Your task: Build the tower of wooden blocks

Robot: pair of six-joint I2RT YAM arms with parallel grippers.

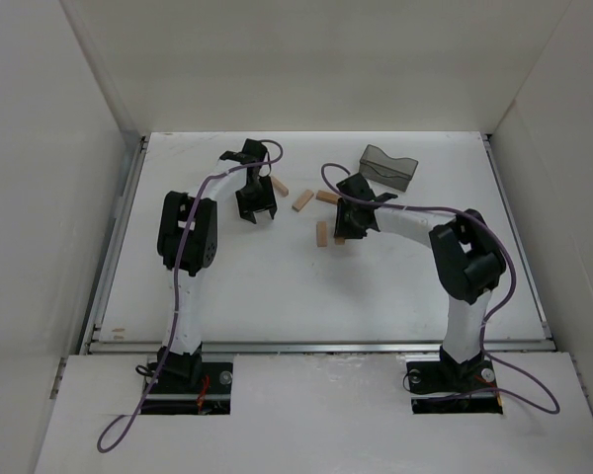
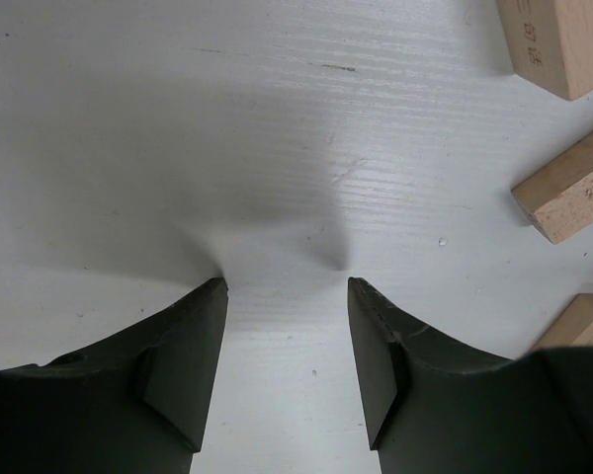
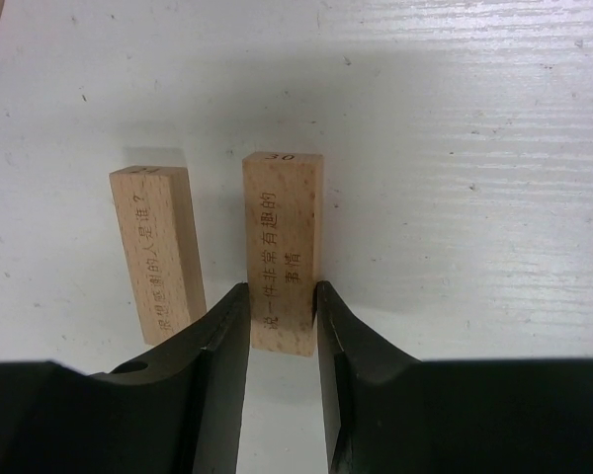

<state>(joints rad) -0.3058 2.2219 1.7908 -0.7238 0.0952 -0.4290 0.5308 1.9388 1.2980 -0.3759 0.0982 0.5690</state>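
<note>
Right wrist view: the right gripper is clamped on a wood block at centre frame, with a second block just to its left. The left gripper stands partly open, holding nothing.

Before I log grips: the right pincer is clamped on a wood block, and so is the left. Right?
No. The left pincer holds nothing: the left wrist view shows its jaws apart with only the table between them. The right pincer is clamped on a wood block, as you said.
</note>
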